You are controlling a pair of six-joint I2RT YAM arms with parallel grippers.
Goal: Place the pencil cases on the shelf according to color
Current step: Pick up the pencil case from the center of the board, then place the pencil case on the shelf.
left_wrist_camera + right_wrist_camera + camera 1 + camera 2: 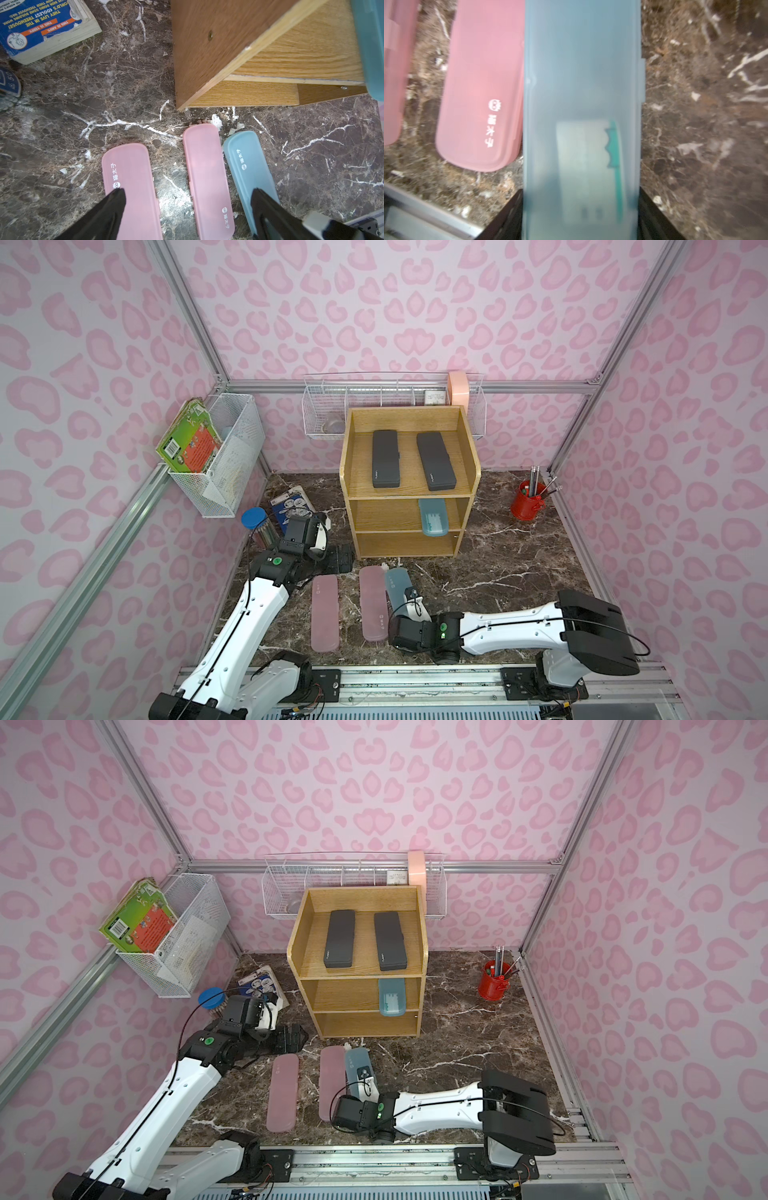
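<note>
The wooden shelf (409, 497) stands at the back middle of the marble table. Two black pencil cases (385, 458) (436, 460) lie on its top tier, and a teal-blue one (433, 516) sticks out of the middle tier. Two pink cases (325, 612) (373, 603) and another teal-blue case (397, 585) lie side by side in front of the shelf. My right gripper (580, 207) holds the near end of that teal-blue case (581, 83), a finger against each long edge. My left gripper (189, 192) hangs open left of the shelf, above the cases' far ends.
A red cup of pencils (528, 499) stands at the back right. A blue-lidded tube of coloured pencils (254, 517) and a book (291, 506) lie behind my left arm. White wire baskets (224, 456) (390, 406) hang on the walls.
</note>
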